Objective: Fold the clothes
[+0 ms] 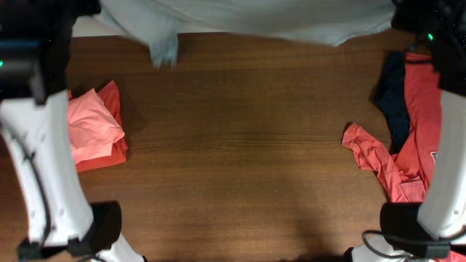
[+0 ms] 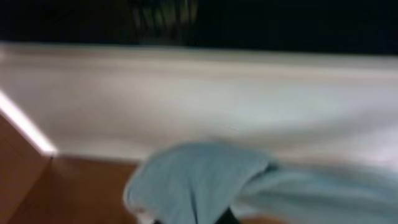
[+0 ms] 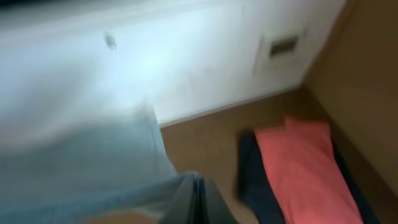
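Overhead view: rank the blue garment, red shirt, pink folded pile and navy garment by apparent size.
Blue garment, largest, though cropped at the frame edge.
Red shirt, partly behind the right arm.
Pink folded pile.
Navy garment, partly covered.

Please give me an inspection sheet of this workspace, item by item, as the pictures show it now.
Surface: wooden table, brown.
Job's things: light blue garment stretched along the far edge; folded coral stack at the left; unfolded red shirt at the right, navy garment against it.
Clutter: nothing seen.
Grippers: right gripper shut on the light blue garment; left gripper at the cloth, too blurred to judge.
Cables: black cable along the left arm; second cable by the right base.
Surroundings: white wall, blurred.
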Robot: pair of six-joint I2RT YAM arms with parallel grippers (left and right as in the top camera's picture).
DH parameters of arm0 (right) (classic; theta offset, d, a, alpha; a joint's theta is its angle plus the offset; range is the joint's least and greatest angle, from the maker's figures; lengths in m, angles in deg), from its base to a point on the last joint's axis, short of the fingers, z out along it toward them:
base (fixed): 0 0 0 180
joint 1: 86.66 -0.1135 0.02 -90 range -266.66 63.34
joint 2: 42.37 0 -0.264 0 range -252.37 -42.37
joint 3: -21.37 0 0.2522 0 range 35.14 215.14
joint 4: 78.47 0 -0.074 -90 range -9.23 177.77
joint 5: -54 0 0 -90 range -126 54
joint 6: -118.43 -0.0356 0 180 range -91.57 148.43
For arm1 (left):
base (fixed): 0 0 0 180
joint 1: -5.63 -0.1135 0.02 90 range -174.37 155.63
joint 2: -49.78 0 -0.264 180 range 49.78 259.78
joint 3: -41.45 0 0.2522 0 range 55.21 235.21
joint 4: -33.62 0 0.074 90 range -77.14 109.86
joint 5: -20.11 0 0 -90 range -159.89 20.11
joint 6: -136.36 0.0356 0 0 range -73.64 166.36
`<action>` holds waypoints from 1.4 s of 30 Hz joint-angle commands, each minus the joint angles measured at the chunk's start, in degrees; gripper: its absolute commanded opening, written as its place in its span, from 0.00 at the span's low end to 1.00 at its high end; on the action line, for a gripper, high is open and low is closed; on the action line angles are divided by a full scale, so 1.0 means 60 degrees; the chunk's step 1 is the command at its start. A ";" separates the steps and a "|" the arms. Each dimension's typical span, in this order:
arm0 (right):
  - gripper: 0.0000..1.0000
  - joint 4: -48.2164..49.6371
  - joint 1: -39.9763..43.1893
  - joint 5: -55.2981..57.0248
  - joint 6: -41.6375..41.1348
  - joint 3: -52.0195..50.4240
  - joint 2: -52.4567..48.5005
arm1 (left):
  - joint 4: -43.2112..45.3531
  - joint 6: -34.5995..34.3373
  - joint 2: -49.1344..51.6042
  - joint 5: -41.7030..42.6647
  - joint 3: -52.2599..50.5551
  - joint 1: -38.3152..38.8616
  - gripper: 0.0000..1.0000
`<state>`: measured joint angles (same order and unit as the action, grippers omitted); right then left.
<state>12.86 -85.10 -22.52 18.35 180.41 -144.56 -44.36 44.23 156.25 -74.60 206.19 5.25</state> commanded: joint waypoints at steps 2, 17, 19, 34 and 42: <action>0.04 -0.1424 0.0069 0.0157 0.0138 -0.0790 -0.0831 | -0.2382 0.0299 0.0280 0.0710 -0.0364 -0.0007 0.00; 0.04 -0.0732 0.0153 0.0302 0.0018 -0.8837 -0.1599 | -0.3483 0.1523 0.1217 0.2364 -0.9537 0.0000 0.00; 0.04 -0.0885 0.0270 0.0302 -0.0040 -0.9096 -0.1599 | -0.3606 0.1523 0.1217 0.2364 -1.0134 0.0000 0.00; 0.04 -0.1326 0.0619 -0.0670 -0.0412 -1.0779 0.0058 | -0.3406 0.1020 -0.0616 0.2371 -1.1479 0.0000 0.00; 0.04 -0.1392 0.0619 -0.1067 -0.0747 -1.2207 0.1388 | -0.3493 0.0382 -0.1851 0.2499 -1.3198 0.0000 0.01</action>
<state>4.86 -81.71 -28.03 15.64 109.11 -141.04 -64.45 48.78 147.99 -60.57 129.87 5.29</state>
